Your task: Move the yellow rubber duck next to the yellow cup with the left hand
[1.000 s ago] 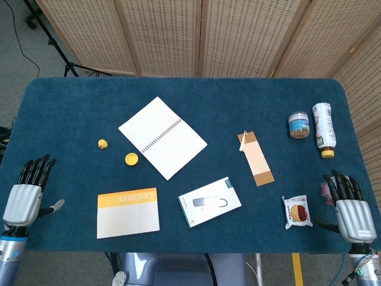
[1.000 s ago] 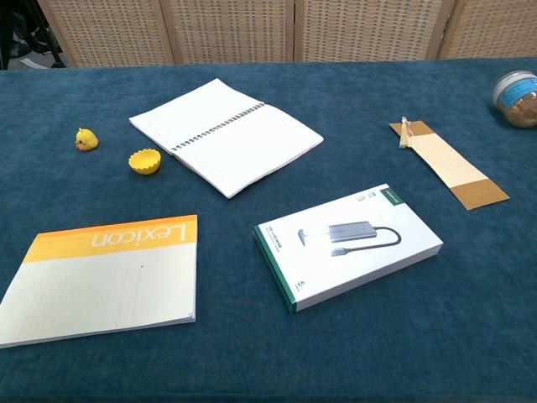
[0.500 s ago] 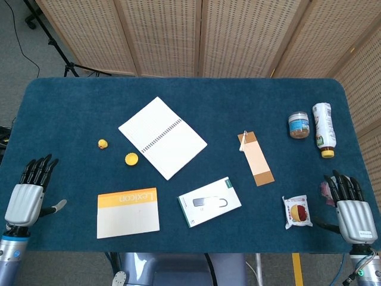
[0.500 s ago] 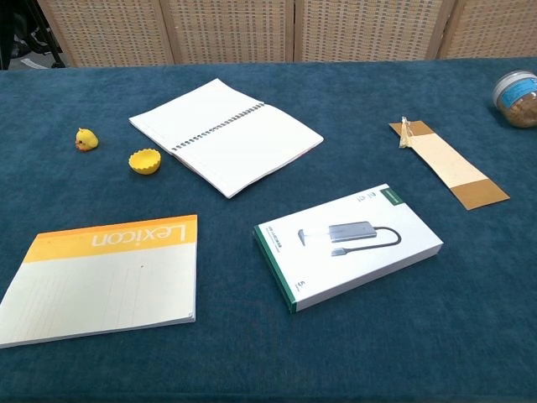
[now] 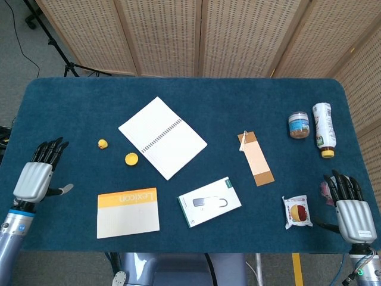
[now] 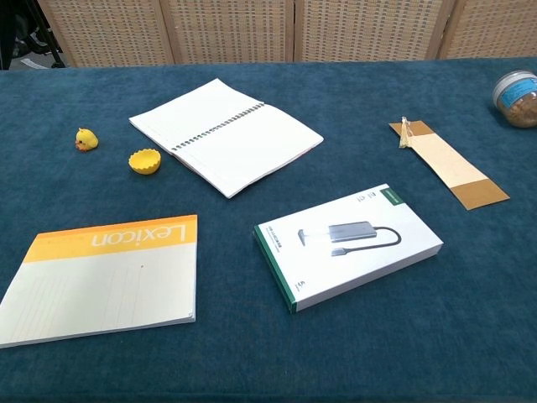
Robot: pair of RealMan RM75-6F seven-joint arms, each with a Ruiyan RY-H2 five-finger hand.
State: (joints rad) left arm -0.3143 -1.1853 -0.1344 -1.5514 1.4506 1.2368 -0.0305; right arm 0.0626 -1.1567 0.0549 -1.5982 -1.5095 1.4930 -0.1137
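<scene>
I see my left robot hand (image 5: 37,179) empty with fingers spread wide over the counter (image 5: 196,95) near its left edge, the yellow rubber duck (image 5: 102,143) well apart from it toward two o'clock. The duck stands near the yellow cup (image 5: 131,158), which lies at its four o'clock beside the open notebook (image 5: 162,137). My right robot hand (image 5: 351,213) rests open and empty at the near right corner.
</scene>
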